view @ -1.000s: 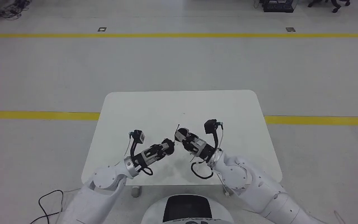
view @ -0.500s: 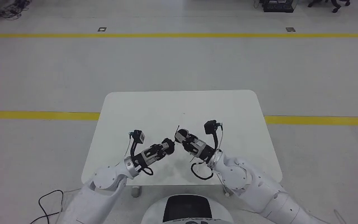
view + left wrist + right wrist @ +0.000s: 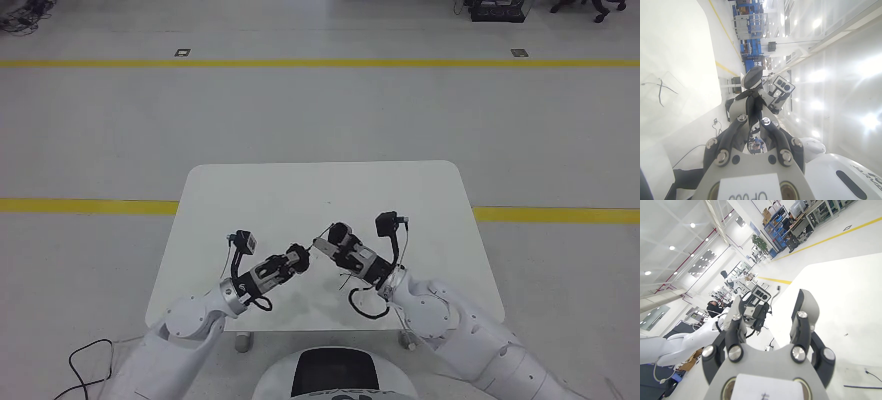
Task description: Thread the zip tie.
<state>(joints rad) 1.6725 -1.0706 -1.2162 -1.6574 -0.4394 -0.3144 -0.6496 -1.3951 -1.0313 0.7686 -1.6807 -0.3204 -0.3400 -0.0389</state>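
L gripper (image 3: 298, 254) clamped on black zip tie (image 3: 773, 298); R gripper (image 3: 770, 294) spread wide, facing it, both above white table (image 3: 400, 190)

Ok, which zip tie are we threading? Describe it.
Over the white table, find the left gripper. The zip tie is the thin dark strip pinched in it and sticking out, unlike the loose ties lying flat on the tabletop.

A thin black zip tie (image 3: 778, 288) stands nearly upright just right of centre in the right wrist view. It bows slightly, with its small square head uppermost. Its lower end is pinched in the closed left gripper (image 3: 753, 89), and its upper length is free in the air.
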